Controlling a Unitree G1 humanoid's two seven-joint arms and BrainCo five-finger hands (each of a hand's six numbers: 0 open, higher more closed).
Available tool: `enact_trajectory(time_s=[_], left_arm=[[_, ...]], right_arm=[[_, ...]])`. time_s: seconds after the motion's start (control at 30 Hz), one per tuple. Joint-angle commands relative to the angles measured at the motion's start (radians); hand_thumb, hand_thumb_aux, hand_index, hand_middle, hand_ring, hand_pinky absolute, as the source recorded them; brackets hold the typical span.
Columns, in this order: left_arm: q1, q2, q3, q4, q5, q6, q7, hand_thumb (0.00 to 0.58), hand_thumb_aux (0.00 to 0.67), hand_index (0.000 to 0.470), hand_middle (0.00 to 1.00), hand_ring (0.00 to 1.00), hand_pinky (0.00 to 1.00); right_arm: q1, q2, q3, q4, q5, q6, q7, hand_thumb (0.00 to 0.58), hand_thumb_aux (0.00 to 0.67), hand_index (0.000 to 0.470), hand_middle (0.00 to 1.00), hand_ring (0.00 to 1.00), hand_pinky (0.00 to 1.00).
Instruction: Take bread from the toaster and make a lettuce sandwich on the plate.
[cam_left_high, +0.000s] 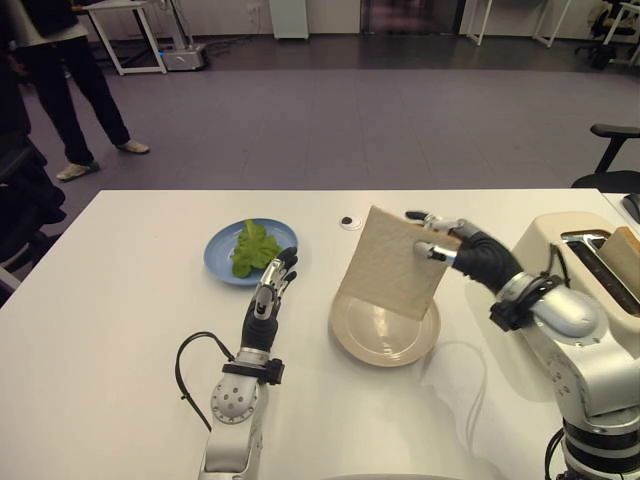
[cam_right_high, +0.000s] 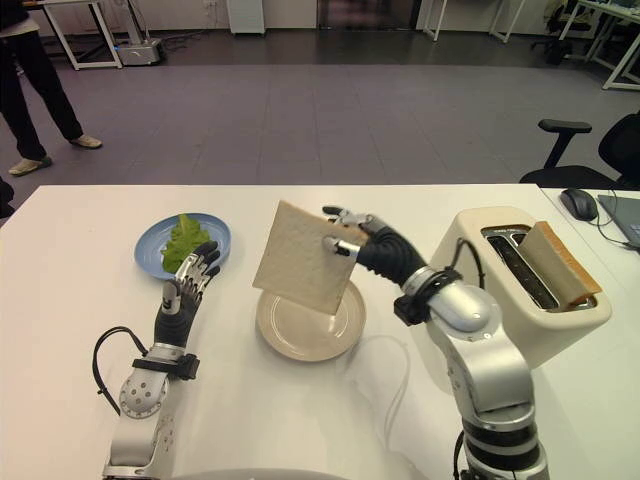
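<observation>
Nearest us, our left hand (cam_left_high: 268, 300) hovers over the table (cam_left_high: 120, 300), fingers spread and empty, beside the blue plate (cam_left_high: 218, 258) of lettuce (cam_left_high: 252, 248), while our raised right hand (cam_left_high: 470, 252) pinches a bread slice (cam_left_high: 390, 265) tilted over the beige plate (cam_left_high: 385, 345), near the toaster (cam_right_high: 520, 300).

R hand (cam_right_high: 375, 250) raised, gripping; L hand (cam_right_high: 185, 291) open.

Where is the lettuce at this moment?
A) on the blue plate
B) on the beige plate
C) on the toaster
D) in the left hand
A: the lettuce lies on the blue plate, just beyond the empty left hand; the right hand holds a bread slice over the beige plate.
</observation>
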Motion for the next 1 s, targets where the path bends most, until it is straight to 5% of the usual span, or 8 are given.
enact_trajectory(time_s=[0.03,0.47,0.93,0.97,1.0], left_arm=[[0.006,-0.009,-0.013,0.007,0.016,0.003,0.009,0.000,0.000,0.000,0.00,0.00,0.00],[0.021,-0.005,-0.017,-0.006,0.012,0.005,0.015,0.000,0.000,0.000,0.00,0.00,0.00],[0.042,0.003,-0.015,-0.027,0.006,0.010,0.014,0.000,0.000,0.000,0.00,0.00,0.00],[0.042,0.004,-0.014,-0.028,0.005,0.011,0.014,0.000,0.000,0.000,0.00,0.00,0.00],[0.042,0.004,-0.014,-0.028,0.005,0.012,0.014,0.000,0.000,0.000,0.00,0.00,0.00]], right_arm=[[0.031,-0.009,0.099,0.121,-0.069,-0.078,0.014,0.580,0.670,0.470,0.00,0.00,0.00],[0.105,0.016,0.208,0.400,-0.262,-0.375,-0.037,0.580,0.670,0.470,0.00,0.00,0.00],[0.076,0.014,0.152,0.466,-0.311,-0.437,-0.035,0.580,0.670,0.470,0.00,0.00,0.00],[0.076,0.009,0.151,0.471,-0.322,-0.439,-0.037,0.557,0.536,0.376,0.00,0.00,0.00],[0.077,0.007,0.150,0.475,-0.331,-0.442,-0.038,0.234,0.152,0.107,0.00,0.00,0.00]])
